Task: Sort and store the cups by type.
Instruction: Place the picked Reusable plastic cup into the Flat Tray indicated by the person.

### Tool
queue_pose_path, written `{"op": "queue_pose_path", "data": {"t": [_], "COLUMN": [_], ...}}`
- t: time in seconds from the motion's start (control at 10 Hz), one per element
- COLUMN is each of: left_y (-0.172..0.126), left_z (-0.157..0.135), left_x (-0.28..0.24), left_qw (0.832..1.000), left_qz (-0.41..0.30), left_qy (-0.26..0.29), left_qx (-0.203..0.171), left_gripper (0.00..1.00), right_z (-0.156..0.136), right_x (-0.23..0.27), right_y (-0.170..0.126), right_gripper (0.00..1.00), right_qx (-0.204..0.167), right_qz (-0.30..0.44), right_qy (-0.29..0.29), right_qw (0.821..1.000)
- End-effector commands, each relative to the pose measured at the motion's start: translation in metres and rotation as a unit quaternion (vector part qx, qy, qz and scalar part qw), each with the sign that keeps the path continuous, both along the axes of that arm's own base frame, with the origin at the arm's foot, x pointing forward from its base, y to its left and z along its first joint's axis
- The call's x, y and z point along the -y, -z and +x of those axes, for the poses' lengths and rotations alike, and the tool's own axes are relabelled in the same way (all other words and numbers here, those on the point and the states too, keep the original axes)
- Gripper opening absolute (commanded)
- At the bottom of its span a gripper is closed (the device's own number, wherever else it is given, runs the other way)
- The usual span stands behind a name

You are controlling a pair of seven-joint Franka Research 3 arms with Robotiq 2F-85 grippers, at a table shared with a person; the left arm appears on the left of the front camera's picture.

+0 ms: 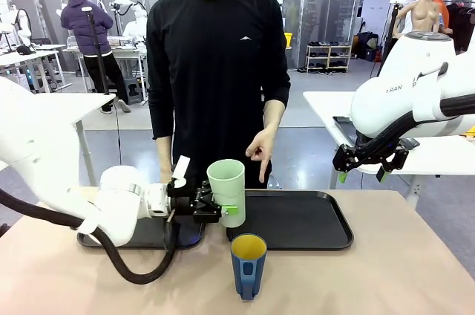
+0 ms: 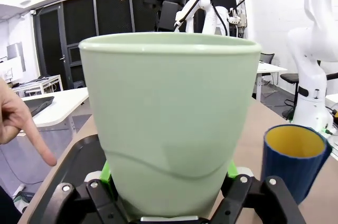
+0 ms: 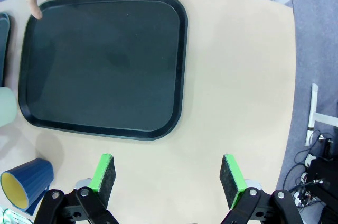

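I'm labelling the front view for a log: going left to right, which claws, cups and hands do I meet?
From the left: left claw, shut on the mint tumbler → blue mug → person's pointing hand → right claw, open.

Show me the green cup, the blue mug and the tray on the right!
green cup [image 1: 227,183], front view, on its side wall.
blue mug [image 1: 257,269], front view, on its outer wall.
right tray [image 1: 297,220], front view, on its bare floor.

Black tray [image 1: 297,218] on beige table [image 1: 401,270], second dark tray [image 1: 148,235] beside it
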State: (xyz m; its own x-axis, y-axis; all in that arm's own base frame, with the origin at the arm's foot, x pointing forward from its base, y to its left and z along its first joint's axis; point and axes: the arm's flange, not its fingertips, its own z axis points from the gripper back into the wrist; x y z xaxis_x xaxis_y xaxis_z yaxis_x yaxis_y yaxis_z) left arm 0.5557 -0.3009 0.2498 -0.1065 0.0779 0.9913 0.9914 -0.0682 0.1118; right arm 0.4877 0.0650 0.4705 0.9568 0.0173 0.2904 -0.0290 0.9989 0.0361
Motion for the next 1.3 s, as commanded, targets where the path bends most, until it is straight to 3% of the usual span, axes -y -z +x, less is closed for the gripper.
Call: {"op": "queue_pose_path", "data": {"t": [0.0, 0.2, 0.7, 1.2], "left_y": [0.006, 0.003, 0.003, 0.003], "left_z": [0.018, 0.005, 0.005, 0.024], "left_x": [0.019, 0.009, 0.009, 0.031], "left_qw": [1.000, 1.000, 1.000, 1.000], "left_qz": [0.001, 0.001, 0.001, 0.004], "left_qy": [-0.006, 0.002, 0.002, -0.018], "left_qx": [-0.001, 0.002, 0.002, 0.006], "left_gripper": [0.84, 0.84, 0.84, 0.84], "right_z": [0.000, 0.000, 0.000, 0.000], "right_x": [0.001, 0.001, 0.001, 0.001], "right_y": [-0.001, -0.001, -0.001, -0.001], "right_gripper": [1.00, 1.00, 1.00, 1.00], "right_qx": [0.001, 0.001, 0.001, 0.001], "right_qz": [0.001, 0.001, 0.001, 0.001], "right_qy": [0.004, 0.004, 0.004, 0.004], "right_qw": [1.000, 1.000, 1.000, 1.000]}}
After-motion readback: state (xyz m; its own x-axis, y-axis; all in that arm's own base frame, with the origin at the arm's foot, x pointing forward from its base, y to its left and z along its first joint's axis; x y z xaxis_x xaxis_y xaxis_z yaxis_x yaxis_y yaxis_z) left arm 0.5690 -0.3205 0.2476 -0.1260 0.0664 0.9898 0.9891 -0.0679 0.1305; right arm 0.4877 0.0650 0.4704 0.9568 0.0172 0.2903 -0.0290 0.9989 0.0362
